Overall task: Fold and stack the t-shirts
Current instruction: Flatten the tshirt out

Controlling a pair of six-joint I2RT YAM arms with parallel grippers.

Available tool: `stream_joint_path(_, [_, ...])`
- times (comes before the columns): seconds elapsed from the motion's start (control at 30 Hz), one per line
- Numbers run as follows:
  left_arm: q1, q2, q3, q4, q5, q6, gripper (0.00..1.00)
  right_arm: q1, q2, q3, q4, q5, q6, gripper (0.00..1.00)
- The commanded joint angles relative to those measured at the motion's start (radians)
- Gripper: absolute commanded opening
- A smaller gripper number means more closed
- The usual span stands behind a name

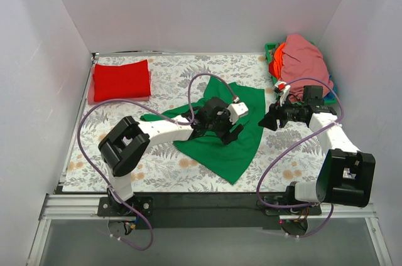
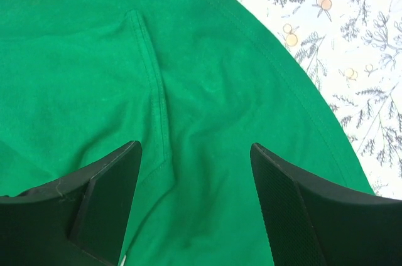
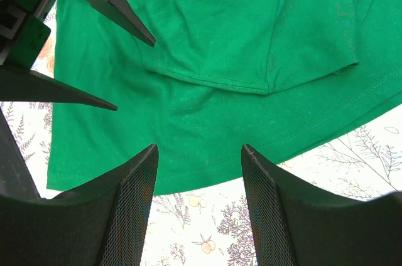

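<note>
A bright green t-shirt (image 1: 226, 143) lies spread and rumpled in the middle of the table. It fills the left wrist view (image 2: 207, 90) and shows in the right wrist view (image 3: 251, 46). A folded red t-shirt (image 1: 121, 79) lies at the back left. Pink (image 1: 304, 59) and orange (image 1: 277, 58) shirts are heaped in the basket at the back right. My left gripper (image 1: 231, 133) is open and empty just above the green shirt (image 2: 195, 153). My right gripper (image 1: 267, 120) is open and empty at the shirt's right edge (image 3: 198, 153).
A green plastic basket (image 1: 271, 49) stands in the back right corner under the heap. The floral tablecloth (image 1: 157, 165) covers the table. White walls close in the left, back and right sides. Purple cables loop over both arms.
</note>
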Motion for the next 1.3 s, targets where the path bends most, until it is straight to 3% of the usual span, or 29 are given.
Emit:
stream_joint_path(0.0, [-0.008,0.034,0.068,0.017,-0.027,-0.004,0.68,-0.005,0.010,0.021,0.000,-0.025,-0.007,0.62])
stream_joint_path(0.2, [-0.018,0.117,0.148,0.047,-0.044,-0.009,0.62,-0.011,0.012,0.021,0.003,-0.012,-0.004,0.62])
stream_joint_path(0.47, [-0.044,0.247,0.274,0.066,-0.222,0.014,0.54,-0.019,0.020,0.023,0.000,-0.014,0.000,0.62])
stream_joint_path(0.8, [-0.085,0.342,0.320,0.104,-0.435,0.068,0.50,-0.026,0.020,0.024,-0.001,-0.020,0.002,0.62])
stream_joint_path(1.03, [-0.108,0.385,0.340,0.136,-0.569,0.114,0.38,-0.032,0.020,0.027,-0.003,-0.028,0.002,0.62])
stream_joint_path(1.1, [-0.110,0.390,0.338,0.147,-0.601,0.117,0.30,-0.036,0.020,0.029,-0.006,-0.026,0.002,0.62])
stream_joint_path(1.27, [-0.110,0.356,0.325,0.159,-0.595,0.105,0.21,-0.037,0.021,0.030,-0.009,-0.031,0.000,0.62])
